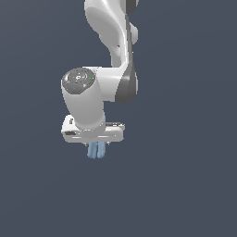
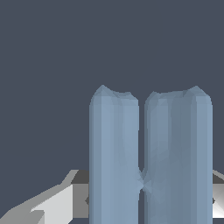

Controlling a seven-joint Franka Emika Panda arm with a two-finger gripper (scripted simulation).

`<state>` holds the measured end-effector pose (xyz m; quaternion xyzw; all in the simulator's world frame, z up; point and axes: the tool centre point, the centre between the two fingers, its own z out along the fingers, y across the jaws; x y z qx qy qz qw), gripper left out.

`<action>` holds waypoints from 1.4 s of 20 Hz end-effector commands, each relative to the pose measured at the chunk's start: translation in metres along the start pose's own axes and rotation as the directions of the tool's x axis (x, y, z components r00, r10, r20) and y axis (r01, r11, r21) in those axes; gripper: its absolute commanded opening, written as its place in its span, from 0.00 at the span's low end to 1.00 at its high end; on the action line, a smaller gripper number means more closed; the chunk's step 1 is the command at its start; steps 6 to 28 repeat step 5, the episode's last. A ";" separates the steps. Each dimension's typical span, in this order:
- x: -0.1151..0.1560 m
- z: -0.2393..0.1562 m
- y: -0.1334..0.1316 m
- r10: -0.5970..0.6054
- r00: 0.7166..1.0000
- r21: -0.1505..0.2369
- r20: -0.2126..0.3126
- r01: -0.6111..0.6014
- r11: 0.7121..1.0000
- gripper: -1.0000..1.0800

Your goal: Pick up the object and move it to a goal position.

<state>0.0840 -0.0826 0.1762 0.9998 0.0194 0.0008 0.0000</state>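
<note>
The light-blue fingers are seen protruding directly below the gripper (image 1: 96,144), nearly closed, with no block visible between them. No surface is visible beneath. Slippage is judged possible if grip is shallow; a fast transfer could dislodge it.
</note>
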 end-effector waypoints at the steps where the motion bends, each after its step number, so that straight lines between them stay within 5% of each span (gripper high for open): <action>1: 0.000 -0.001 0.000 -0.001 1.000 0.000 0.002 0.001 1.000 0.00; 28: 0.001 0.003 -0.002 -0.001 1.000 0.000 0.002 0.001 1.000 0.00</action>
